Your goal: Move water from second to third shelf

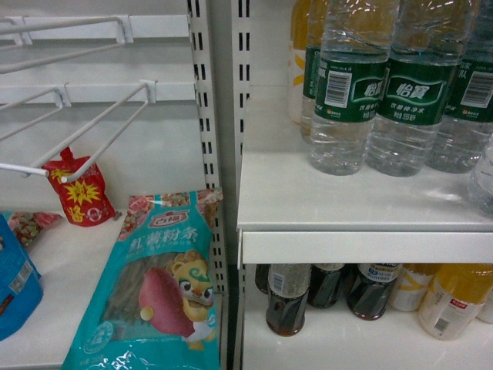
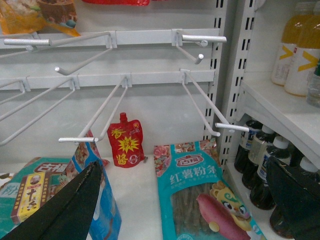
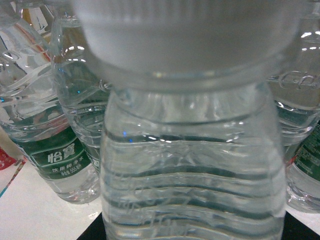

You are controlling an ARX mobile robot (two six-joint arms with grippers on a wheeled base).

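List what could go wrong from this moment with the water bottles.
1. In the right wrist view one water bottle fills the frame, with other bottles close behind, so moving it could knock them.
2. In the head view a bottle at the right frame edge may be near the shelf front and could tip off.

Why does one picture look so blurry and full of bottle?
Right wrist view: a water bottle sits too close, so its cap is soft and white glints streak the plastic. Head view: mildly soft, labels readable. Left wrist view: sharp shelves, dark end effector fingers blurred at the bottom.
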